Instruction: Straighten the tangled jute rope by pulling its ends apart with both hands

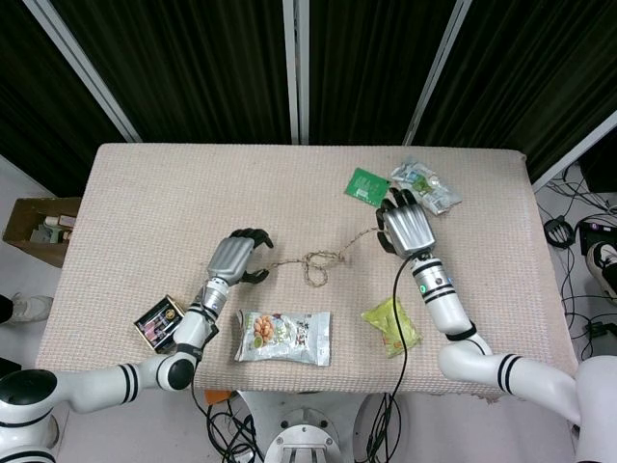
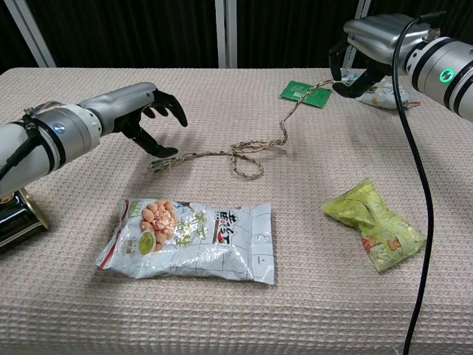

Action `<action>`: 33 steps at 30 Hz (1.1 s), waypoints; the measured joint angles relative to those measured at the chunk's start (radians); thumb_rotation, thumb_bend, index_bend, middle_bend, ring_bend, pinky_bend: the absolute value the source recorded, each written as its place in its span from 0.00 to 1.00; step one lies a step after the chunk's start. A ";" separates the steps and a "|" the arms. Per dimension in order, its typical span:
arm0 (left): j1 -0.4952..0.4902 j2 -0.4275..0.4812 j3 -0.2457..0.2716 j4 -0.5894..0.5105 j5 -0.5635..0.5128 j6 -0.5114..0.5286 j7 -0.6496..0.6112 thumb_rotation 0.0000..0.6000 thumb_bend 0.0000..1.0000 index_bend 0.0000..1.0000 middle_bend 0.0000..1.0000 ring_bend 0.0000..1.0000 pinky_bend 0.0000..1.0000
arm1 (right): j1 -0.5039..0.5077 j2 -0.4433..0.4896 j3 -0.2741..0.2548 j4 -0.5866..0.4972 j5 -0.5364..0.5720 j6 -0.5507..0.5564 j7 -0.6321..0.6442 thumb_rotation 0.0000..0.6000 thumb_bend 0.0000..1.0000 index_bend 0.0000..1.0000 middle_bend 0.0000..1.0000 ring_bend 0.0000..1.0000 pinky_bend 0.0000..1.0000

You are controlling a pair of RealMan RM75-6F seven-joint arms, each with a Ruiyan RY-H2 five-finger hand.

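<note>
A coarse, twisted jute rope point(image 2: 244, 151) lies across the middle of the table point(image 1: 145, 193), whose cover is a pale, nubbly woven cloth. The rope is thin and tan, with a loose knotted loop at its midpoint. From that loop one end runs toward the left hand point(image 2: 144, 115), whose dark fingers curl downward, open just above the frayed end. The other end rises off the cloth from the loop up to the right hand point(image 2: 366, 55), which is closed around it, though the silver back of the hand hides the actual grip. Nearer the robot than the loop sits a glossy white snack bag point(image 2: 192, 240) printed with nuts, and to that side also a crumpled yellow-green wrapper point(image 2: 373, 222). Beyond the loop, a flat green packet point(image 1: 367, 185) and a clear crinkled packet point(image 1: 424, 185) lie close to the right hand. A dark box point(image 1: 159, 321) is partly covered by the left arm.
</note>
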State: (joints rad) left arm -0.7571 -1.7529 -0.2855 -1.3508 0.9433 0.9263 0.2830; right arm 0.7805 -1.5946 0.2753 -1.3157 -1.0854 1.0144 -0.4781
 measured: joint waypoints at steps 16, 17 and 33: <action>-0.056 -0.121 -0.010 0.127 -0.087 0.009 0.072 1.00 0.28 0.42 0.21 0.17 0.17 | -0.003 0.005 -0.012 0.015 0.002 0.002 0.031 1.00 0.54 0.63 0.36 0.11 0.20; -0.059 -0.128 -0.010 0.136 -0.091 0.008 0.075 1.00 0.29 0.43 0.21 0.17 0.17 | -0.003 0.005 -0.013 0.016 0.003 0.002 0.033 1.00 0.54 0.63 0.36 0.11 0.20; -0.067 -0.173 -0.012 0.206 -0.097 0.002 0.075 1.00 0.41 0.54 0.24 0.17 0.17 | -0.002 -0.010 -0.020 0.044 0.009 -0.003 0.050 1.00 0.54 0.63 0.36 0.11 0.19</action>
State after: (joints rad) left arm -0.8240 -1.9260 -0.2973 -1.1451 0.8460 0.9287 0.3576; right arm 0.7789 -1.6044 0.2556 -1.2721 -1.0769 1.0118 -0.4283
